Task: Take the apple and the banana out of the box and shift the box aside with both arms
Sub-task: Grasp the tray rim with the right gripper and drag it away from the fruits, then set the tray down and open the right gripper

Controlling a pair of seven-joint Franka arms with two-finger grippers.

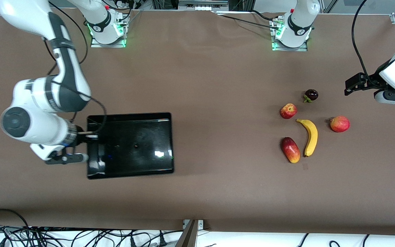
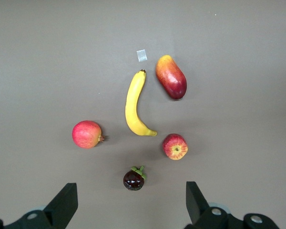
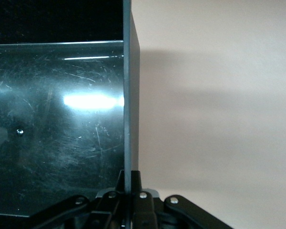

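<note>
The glossy black box (image 1: 132,144) is held up in the air toward the right arm's end of the table. My right gripper (image 1: 89,137) is shut on its end wall; in the right wrist view the fingers (image 3: 127,183) pinch the thin wall (image 3: 127,95). The banana (image 1: 310,135) and the small red apple (image 1: 288,110) lie toward the left arm's end and also show in the left wrist view, banana (image 2: 133,105) and apple (image 2: 175,146). My left gripper (image 1: 355,84) is open and empty in the air, over the table beside the fruits (image 2: 129,193).
An elongated red-yellow fruit (image 1: 290,150) lies beside the banana. A larger red round fruit with a nub (image 1: 339,124) and a dark purple fruit with a green stem (image 1: 311,94) lie close by. A small pale tag (image 2: 141,55) lies near the banana's tip.
</note>
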